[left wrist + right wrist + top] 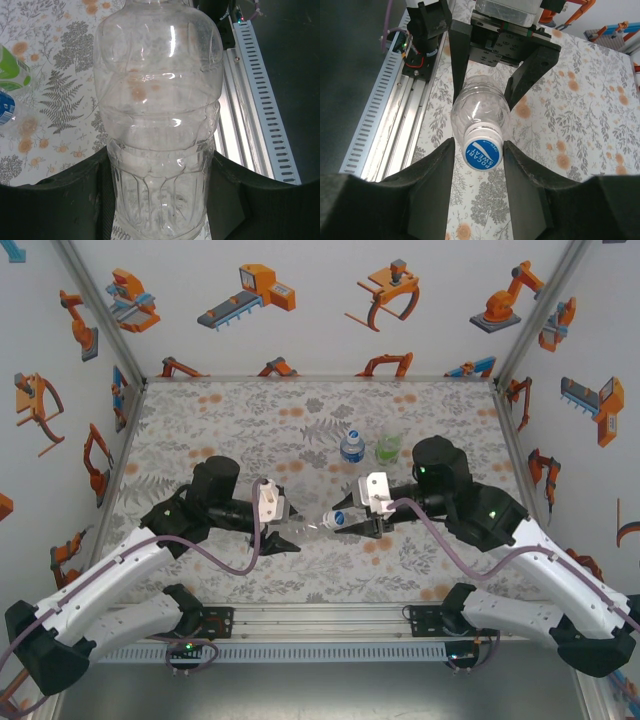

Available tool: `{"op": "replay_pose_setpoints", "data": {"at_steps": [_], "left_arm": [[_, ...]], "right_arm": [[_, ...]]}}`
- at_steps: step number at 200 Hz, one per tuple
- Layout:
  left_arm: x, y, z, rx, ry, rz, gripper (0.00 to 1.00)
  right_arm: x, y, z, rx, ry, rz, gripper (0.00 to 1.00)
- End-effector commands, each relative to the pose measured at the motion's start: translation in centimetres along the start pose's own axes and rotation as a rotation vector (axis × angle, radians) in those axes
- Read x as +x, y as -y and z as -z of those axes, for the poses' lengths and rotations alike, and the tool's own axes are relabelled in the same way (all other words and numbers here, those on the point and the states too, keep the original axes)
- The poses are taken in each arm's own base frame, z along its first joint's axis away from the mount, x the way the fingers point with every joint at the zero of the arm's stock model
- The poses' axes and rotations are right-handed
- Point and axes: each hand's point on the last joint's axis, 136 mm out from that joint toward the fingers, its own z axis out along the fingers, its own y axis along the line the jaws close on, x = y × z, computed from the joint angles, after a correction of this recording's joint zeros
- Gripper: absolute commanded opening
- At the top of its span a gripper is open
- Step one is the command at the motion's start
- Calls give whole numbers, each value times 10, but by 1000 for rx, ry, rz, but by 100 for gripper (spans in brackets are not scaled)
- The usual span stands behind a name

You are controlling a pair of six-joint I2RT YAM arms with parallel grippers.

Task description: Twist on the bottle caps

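A clear plain bottle (310,530) hangs on its side above the table between the two arms. My left gripper (160,200) is shut on its ribbed base (160,190). A bottle cap (482,152), white with a blue printed top, sits on the bottle's neck and faces my right wrist camera. My right gripper (479,150) straddles this cap; its right finger (520,165) touches the cap and a narrow gap shows at the left finger (442,165). The same bottle (480,107) runs back to the left gripper's black fingers (530,70).
A blue-labelled bottle (351,447) and a green-tinted bottle (388,448) stand upright side by side at the middle back of the floral table (250,410). The aluminium rail (320,618) runs along the near edge. Patterned walls close in both sides.
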Motion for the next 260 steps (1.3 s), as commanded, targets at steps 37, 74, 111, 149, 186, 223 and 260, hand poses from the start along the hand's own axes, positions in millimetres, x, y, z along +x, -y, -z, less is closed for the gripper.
{"op": "replay_pose_setpoints", "data": {"at_steps": [37,74,111,149,186,223,260], "left_arm": [[-16,2,4,16,31,-50,0],[-14,1,3,14,25,-56,0],[-12,-8,0,-22,19,-64,0],[-6,-29,-2,-128,-5,-66,0],[-6,-42,-1,-204,-3,-78,0],[-7,-44,-2,-206,-2,-78,0],[-5,-42,-3,-197,-6,-67,0]], "right_arm": [[3,0,-8,-31,15,-39,27],[14,5,-15,-9,7,-239,15],[40,35,-20,185,-5,-699,0],[108,64,-4,586,-54,-1369,0],[129,64,-5,666,63,-1716,0],[124,75,-5,688,109,-1705,13],[102,92,12,745,112,-1495,48]]}}
